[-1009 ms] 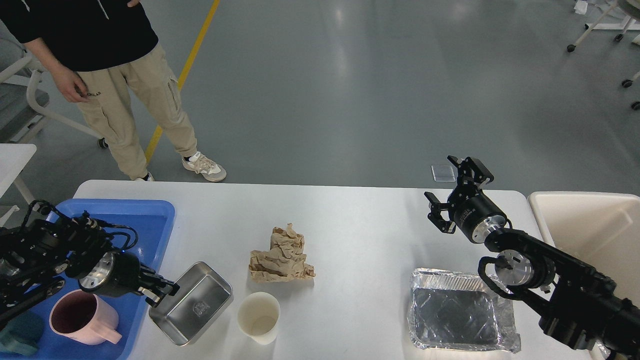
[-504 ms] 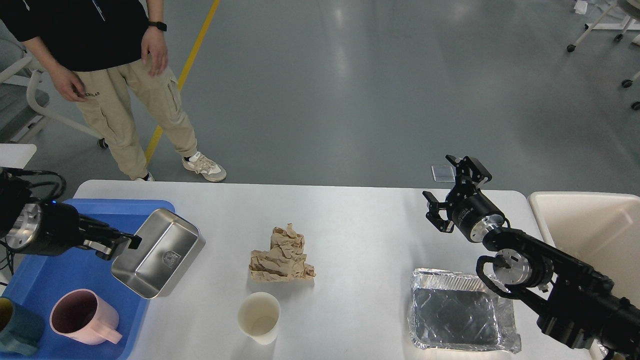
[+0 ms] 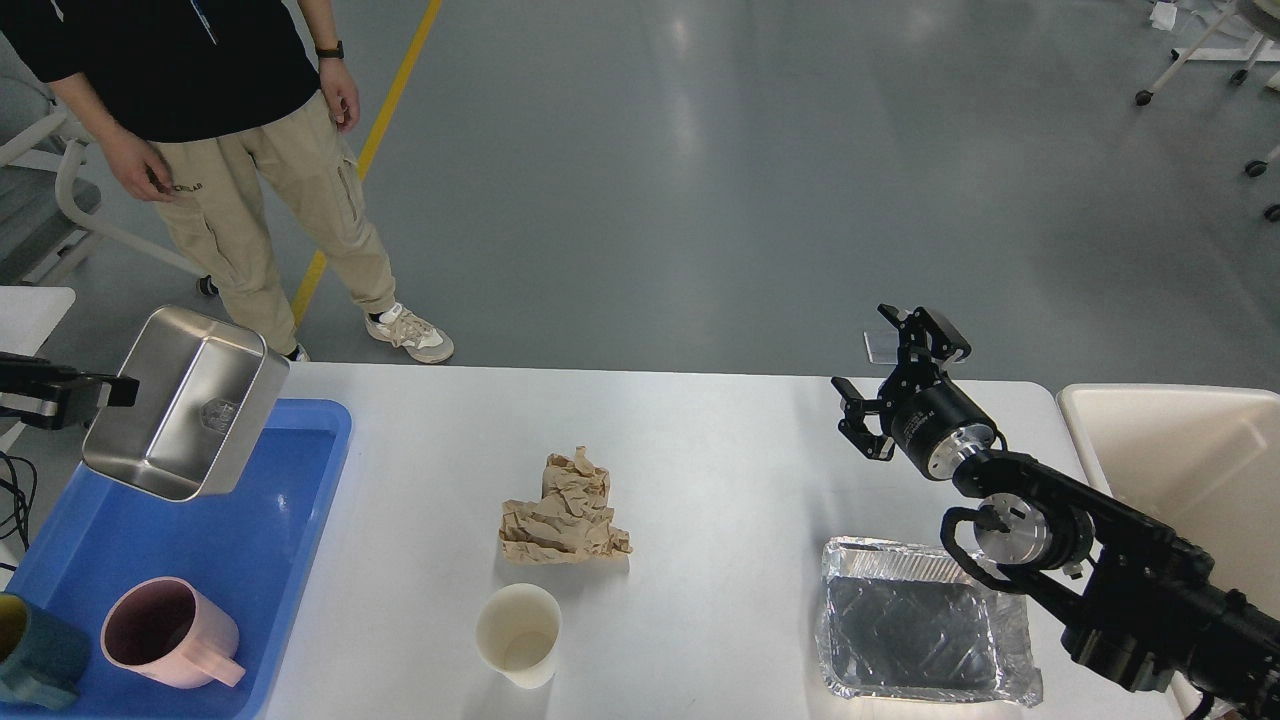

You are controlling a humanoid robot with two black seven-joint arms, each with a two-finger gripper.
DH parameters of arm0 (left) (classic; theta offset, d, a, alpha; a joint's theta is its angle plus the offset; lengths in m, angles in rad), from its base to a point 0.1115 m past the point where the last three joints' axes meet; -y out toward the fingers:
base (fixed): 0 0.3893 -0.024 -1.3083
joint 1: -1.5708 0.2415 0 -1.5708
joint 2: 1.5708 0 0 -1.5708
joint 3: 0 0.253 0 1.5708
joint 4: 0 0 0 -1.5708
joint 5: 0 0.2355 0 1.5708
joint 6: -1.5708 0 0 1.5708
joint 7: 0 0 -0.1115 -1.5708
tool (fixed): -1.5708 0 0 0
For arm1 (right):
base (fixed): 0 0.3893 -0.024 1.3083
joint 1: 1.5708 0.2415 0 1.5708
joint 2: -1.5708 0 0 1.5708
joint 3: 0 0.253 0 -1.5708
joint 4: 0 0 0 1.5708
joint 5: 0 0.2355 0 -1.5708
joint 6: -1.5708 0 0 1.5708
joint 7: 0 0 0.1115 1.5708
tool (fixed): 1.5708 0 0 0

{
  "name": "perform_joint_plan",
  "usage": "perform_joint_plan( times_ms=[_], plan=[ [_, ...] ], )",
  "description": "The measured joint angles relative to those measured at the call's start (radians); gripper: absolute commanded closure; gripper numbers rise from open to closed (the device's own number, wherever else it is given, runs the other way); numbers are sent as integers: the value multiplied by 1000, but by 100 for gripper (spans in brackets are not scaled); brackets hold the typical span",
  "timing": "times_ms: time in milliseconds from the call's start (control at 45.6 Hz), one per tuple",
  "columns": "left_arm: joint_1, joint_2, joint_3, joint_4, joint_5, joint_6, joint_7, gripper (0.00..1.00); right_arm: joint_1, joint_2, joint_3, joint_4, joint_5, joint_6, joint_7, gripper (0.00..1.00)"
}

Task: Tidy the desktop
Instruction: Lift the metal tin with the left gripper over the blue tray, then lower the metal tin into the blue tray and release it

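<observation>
The white desktop (image 3: 720, 460) fills the lower half of the head view. My left gripper (image 3: 112, 391) is shut on the rim of a steel rectangular pan (image 3: 185, 405), held tilted in the air above the far end of the blue tray (image 3: 250, 540). My right gripper (image 3: 895, 375) hovers open and empty over the desktop's far right. On the desktop lie a crumpled brown paper (image 3: 565, 512), a white paper cup (image 3: 518, 635) and a foil tray (image 3: 920, 622).
A pink mug (image 3: 165, 633) and a dark teal cup (image 3: 35, 655) stand in the blue tray. A beige bin (image 3: 1190, 470) sits past the desktop's right edge. A person (image 3: 220, 130) stands at the far left corner.
My left gripper has lifted the steel pan from the desktop's front left, up and leftward over the blue tray. The right gripper has drifted slightly left and away. The person's arm moved.
</observation>
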Motion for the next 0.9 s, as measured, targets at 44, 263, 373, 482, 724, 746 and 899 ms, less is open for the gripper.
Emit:
perform_joint_plan(
  times_ms=[44, 263, 373, 482, 724, 746, 899],
  plan=[
    [10, 4, 3, 12, 0, 12, 3, 97, 0, 0, -1, 0, 0, 2, -1, 0],
    [71, 23, 16, 121, 9, 77, 20, 96, 1, -1, -6, -2, 0, 8, -1, 0],
    [110, 26, 19, 195, 10, 116, 24, 96, 1, 0, -7, -2, 0, 10, -1, 0],
    [157, 17, 19, 275, 10, 163, 25, 96, 1, 0, -7, 0, 0, 10, -1, 0],
    [213, -69, 19, 430, 1, 221, 28, 96, -3, -2, -11, 6, -2, 10, -1, 0],
    [213, -80, 19, 444, 1, 223, 28, 96, -4, -2, -11, 6, -2, 10, -1, 0],
    [214, -134, 18, 519, 0, 233, 31, 96, -1, -2, -11, 6, -3, 10, -1, 0]
  ],
)
